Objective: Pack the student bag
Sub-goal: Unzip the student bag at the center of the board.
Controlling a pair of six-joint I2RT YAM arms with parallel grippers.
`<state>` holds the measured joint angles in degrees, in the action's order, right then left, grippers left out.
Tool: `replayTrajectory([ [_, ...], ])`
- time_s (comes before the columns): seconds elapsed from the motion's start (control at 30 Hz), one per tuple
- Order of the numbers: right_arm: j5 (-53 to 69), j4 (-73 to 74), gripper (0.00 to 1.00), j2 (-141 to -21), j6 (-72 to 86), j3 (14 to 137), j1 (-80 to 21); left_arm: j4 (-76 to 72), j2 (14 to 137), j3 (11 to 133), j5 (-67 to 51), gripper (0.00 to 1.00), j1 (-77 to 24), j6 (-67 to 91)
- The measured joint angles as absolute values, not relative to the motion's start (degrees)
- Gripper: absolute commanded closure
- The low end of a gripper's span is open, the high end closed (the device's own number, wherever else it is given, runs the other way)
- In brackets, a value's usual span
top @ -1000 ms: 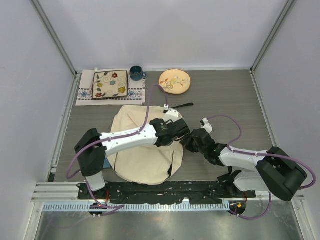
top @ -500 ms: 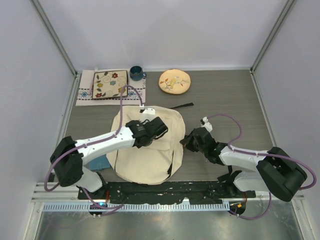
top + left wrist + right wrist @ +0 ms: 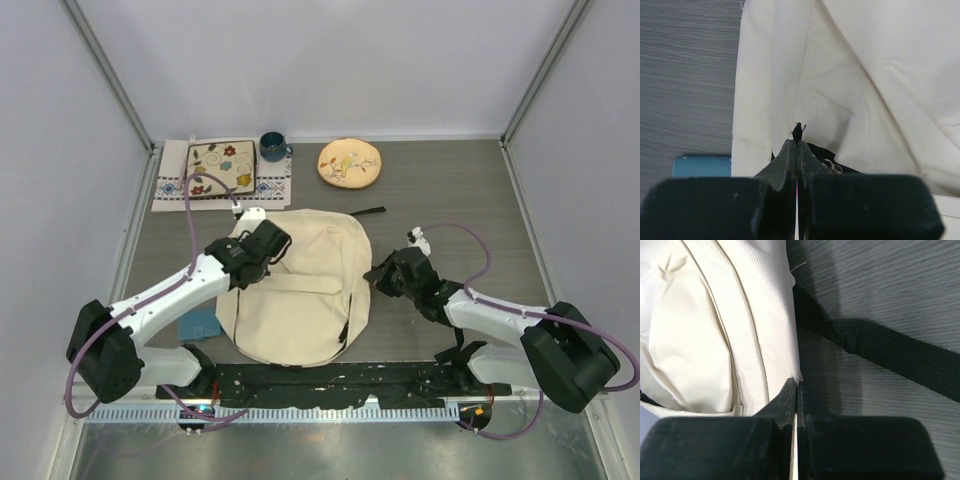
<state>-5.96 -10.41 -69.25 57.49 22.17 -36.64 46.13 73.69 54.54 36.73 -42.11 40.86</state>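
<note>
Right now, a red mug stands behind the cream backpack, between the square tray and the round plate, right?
Not quite: the mug is dark blue, not red, as the top view shows. It does stand behind the backpack, between the square tray and the round plate.

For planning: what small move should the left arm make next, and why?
Probably let go of the zipper pull, already drawn to the left end of the student bag: the left gripper is shut on it, dark lining shows beside it, and the shut right gripper rests at the bag's edge.
</note>
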Motion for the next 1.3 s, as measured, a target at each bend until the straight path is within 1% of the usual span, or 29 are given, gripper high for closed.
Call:
replayTrajectory([
  [0.13,-4.2,-9.8,0.99,-68.3,56.8,22.5,-34.9,44.3,72.2,53.3,33.8,1.0,-40.2,39.7],
  [0.23,-3.5,-8.9,0.99,-67.7,55.9,22.9,-33.8,42.6,71.3,52.7,30.8,0.7,-39.4,38.2],
  [0.27,-3.3,-8.4,0.99,-67.7,55.5,23.0,-32.7,42.1,71.1,52.5,29.7,0.5,-39.3,37.6],
  [0.33,-3.4,-7.3,0.99,-67.7,54.4,23.2,-30.7,41.3,70.6,52.3,27.7,0.38,-38.9,36.8],
  [0.37,-3.7,-6.6,0.99,-67.7,53.8,23.3,-29.6,41.2,70.4,52.2,27.0,0.28,-38.8,36.2],
  [0.47,-4.8,-3.9,0.99,-67.2,51.9,23.5,-26.4,40.4,69.5,51.5,24.1,0.16,-38.4,36.0],
  [0.53,-5.3,-2.4,0.99,-67.0,50.6,24.0,-24.4,40.0,68.9,51.2,22.9,0.11,-38.3,36.1],
  [0.57,-5.4,-1.7,0.99,-67.0,49.8,24.4,-23.4,39.9,68.5,51.1,22.3,0.07,-38.3,36.1],
  [0.6,-5.5,-1.0,0.99,-67.0,49.1,24.8,-22.5,39.7,68.1,51.0,21.7,0.04,-38.3,36.2],
  [0.67,-5.8,0.2,0.91,-67.0,47.5,25.7,-21.2,39.4,67.3,50.8,20.9,0.01,-38.3,36.4],
  [0.7,-5.9,0.8,0.87,-67.0,46.8,26.2,-20.8,39.3,67.0,50.8,20.8,0.0,-38.3,36.6],
  [0.73,-6.0,1.7,0.77,-67.0,46.2,26.8,-20.4,39.2,66.7,50.7,20.4,0.0,-38.3,36.7],
  [0.8,-6.3,2.8,0.61,-67.0,44.9,27.7,-20.0,39.0,66.4,50.7,20.0,0.0,-38.2,37.1],
  [0.83,-6.6,3.2,0.47,-67.0,44.2,28.3,-19.8,38.7,66.2,50.5,19.8,0.0,-38.2,37.3],
  [0.9,-7.0,4.0,0.38,-66.9,43.1,29.3,-19.4,38.5,65.7,50.2,19.7,0.0,-38.2,37.6],
  [0.93,-7.2,4.5,0.3,-66.6,42.8,29.7,-19.4,38.3,65.3,50.0,19.7,0.0,-38.2,38.0],
  [1.0,-7.5,5.6,0.27,-65.3,42.2,30.3,-19.4,38.3,64.3,49.5,19.7,0.0,-38.2,38.7],
  [1.07,-7.6,6.9,0.25,-63.0,41.8,30.9,-19.4,38.3,62.9,48.8,19.9,0.0,-38.2,39.2],
  [1.3,-4.6,9.8,0.25,-56.8,40.8,32.9,-19.4,38.4,59.7,46.8,20.8,0.0,-36.2,41.2],
])
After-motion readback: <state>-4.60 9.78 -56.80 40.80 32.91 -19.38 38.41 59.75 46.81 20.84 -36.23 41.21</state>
